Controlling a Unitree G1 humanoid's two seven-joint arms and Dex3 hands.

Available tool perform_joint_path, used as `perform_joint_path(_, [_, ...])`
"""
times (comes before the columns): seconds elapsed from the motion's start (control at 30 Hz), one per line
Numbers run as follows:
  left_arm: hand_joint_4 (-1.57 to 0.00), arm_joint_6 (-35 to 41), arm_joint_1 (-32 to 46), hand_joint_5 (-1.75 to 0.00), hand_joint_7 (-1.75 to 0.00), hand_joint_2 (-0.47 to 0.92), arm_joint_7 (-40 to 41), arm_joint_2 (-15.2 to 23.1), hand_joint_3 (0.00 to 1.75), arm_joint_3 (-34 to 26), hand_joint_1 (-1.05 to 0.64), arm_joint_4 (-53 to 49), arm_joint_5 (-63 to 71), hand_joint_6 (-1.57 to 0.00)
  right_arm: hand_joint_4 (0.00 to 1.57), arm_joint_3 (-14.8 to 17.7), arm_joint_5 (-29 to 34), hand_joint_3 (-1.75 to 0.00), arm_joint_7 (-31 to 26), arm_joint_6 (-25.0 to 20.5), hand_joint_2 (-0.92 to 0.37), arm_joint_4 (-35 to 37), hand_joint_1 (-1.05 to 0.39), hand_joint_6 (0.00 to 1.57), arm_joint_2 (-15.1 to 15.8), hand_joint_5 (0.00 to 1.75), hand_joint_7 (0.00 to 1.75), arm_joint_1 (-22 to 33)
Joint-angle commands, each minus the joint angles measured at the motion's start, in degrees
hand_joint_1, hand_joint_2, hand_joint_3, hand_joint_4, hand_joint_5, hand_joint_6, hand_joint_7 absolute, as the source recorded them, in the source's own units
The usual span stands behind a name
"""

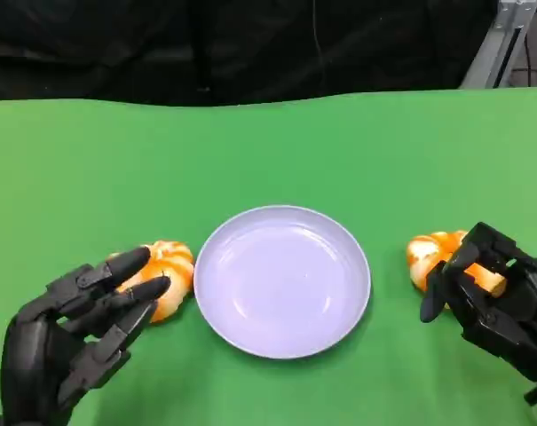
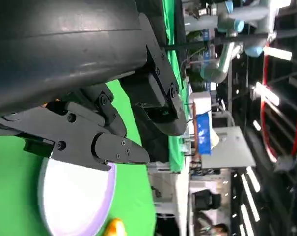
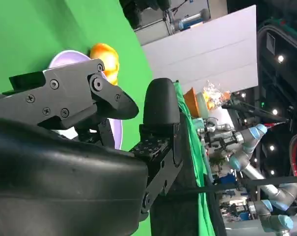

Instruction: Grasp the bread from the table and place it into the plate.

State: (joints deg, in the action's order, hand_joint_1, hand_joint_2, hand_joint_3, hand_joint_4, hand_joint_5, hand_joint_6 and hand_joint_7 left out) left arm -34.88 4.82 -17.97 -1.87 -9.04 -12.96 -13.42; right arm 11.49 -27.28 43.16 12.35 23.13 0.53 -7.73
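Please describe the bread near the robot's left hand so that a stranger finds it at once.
Find the round pale plate mid-table. The bread lies against its left rim, under the left hand. It looks rounder than the other bread, across the plate.

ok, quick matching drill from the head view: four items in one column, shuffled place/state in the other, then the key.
Items:
1. plate
2. left bread
3. right bread
4. left hand

Places/states:
A. fingers spread, holding nothing, reaching over a bread
B. on the green cloth beside the plate, under the right hand
C. centre of the table, nothing on it
D. on the green cloth, touching or nearly touching the plate's rim on the robot's left

Pairs: 1-C, 2-D, 3-B, 4-A
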Motion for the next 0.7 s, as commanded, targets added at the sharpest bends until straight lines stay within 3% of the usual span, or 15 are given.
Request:
perform_joint_path(0.03, [-0.90, -3.26, -0.78, -0.02, 0.00, 0.92, 0.20, 2.17, 0.07, -0.46, -0.32, -2.35, 1.59, -0.84, 0.59, 0.50, -0.88, -0.79, -0.30, -0.83, -0.85, -0.90, 0.00, 0.55, 0.85, 1.75, 1.39, 0.02])
perform_joint_path(0.5, [-0.86, -7.82, -1.32, 0.00, 0.00, 0.92, 2.89, 3.83, 0.05, 0.04, -0.37, -5.05, 6.37, -0.78, 0.59, 0.48, -0.65, -0.78, -0.48, -0.92, -0.87, -1.48, 0.01, 0.58, 0.73, 1.75, 1.37, 0.37])
perform_joint_path(0.7, [-0.76, -7.53, -1.57, 0.00, 0.00, 0.92, 7.76, 6.74, 0.04, 0.22, -0.42, -3.28, 16.37, -0.72, 0.59, 0.27, -0.46, -0.78, -0.84, -0.76, -0.85, -1.86, 0.01, 0.58, 0.59, 1.75, 1.36, 0.74])
